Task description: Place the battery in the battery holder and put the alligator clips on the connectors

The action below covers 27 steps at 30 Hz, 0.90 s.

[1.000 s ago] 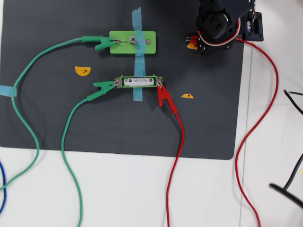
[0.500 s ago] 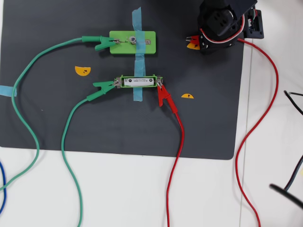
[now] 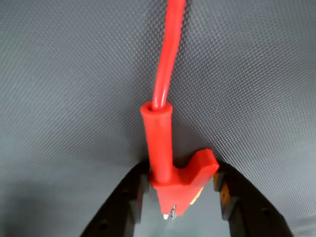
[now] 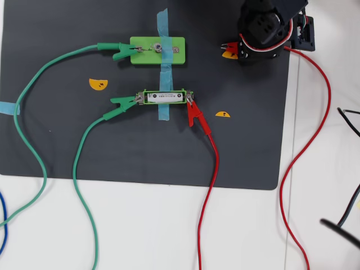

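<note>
While gripped: red clip (image 3: 180, 185), battery (image 4: 164, 97) print unreadable.

Dark grey textured mat (image 4: 140, 152) on white table (image 4: 146, 225); even light.

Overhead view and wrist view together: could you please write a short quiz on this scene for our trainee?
1. True or false: the battery lies inside the battery holder.
2. What does the gripper hold? A: a green clip. B: the red alligator clip. C: a spare battery.
3. How many clips are attached to the light-green block?
Key: 1 true; 2 B; 3 one.
</note>
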Available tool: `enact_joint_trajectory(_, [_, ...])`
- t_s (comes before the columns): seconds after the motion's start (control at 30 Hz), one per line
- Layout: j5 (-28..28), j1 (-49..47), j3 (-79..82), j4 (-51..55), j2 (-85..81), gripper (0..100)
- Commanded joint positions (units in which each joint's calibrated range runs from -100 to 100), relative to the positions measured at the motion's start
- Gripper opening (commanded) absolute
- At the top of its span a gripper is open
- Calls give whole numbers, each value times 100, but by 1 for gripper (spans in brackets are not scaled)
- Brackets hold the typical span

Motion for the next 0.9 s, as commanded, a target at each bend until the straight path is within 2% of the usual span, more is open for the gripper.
enact_joint_trajectory(0.0, [-185,81,-394,-25,16,16])
enact_joint_trajectory(0.37, [-373,71,-411,-16,16,17])
enact_joint_trajectory(0.6, [-373,10,-402,-16,16,28])
enact_joint_trajectory(0.87, [-373,71,-332,-16,16,22])
